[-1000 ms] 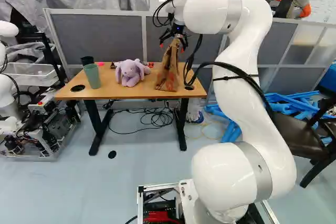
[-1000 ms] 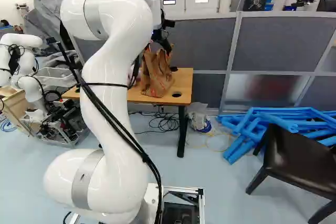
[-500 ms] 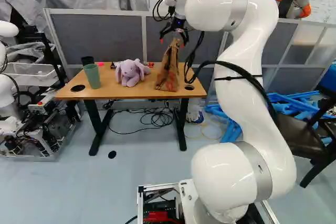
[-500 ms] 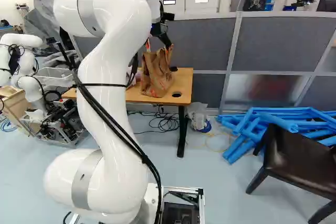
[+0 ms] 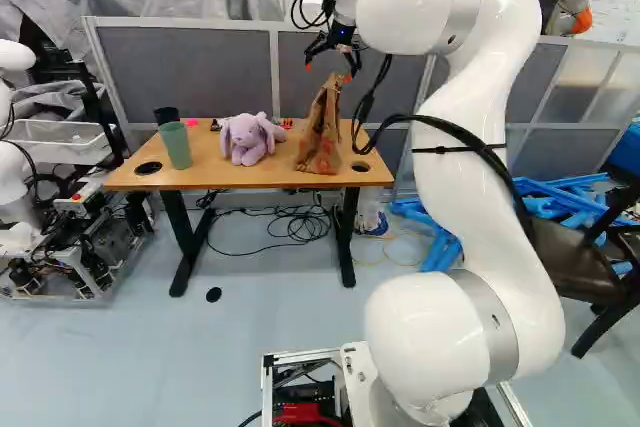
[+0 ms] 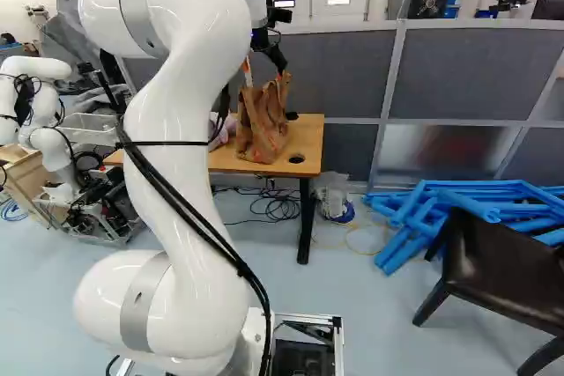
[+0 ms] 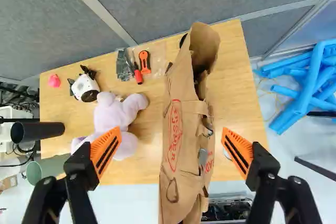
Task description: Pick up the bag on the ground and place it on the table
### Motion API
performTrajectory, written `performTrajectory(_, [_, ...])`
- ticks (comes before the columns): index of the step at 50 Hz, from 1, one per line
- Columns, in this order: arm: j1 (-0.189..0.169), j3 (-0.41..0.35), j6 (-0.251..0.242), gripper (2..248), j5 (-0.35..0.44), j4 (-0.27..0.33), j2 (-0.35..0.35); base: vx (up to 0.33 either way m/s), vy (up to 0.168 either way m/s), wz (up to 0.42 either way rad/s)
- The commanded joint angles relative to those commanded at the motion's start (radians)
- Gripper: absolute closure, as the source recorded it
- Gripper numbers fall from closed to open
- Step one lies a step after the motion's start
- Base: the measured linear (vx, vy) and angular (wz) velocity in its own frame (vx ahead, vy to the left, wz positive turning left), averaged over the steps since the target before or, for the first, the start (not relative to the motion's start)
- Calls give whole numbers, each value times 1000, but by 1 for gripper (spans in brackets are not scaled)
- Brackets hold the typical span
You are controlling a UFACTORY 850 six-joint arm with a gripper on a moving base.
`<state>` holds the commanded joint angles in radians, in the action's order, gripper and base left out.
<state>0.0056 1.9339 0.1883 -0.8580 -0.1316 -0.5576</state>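
While hanging above the paper bag (image 5: 320,142), holding nothing

Note gripper (image 5: 328,72) released, with fingers spread wide to left and right over the bag's top, apart from the paper. Note bag upright on the table (image 5: 280,169), toward the right end, right of the purple plush toy (image 5: 245,137).

Red lettering (image 7: 175,136) was observed inside an oval outline on a broad face of the paper bag (image 7: 181,195); its wording could not be established. Further red print (image 7: 209,164) was noted on an adjoining face. In both base views, the print was too small to be read.
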Motion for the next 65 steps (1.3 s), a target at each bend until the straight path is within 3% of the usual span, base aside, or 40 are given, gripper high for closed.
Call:
performTrajectory(37, [0,6,0,3,0,0,17,-27,0,1])
performTrajectory(65, [0,6,0,3,0,0,17,-241,2,24])
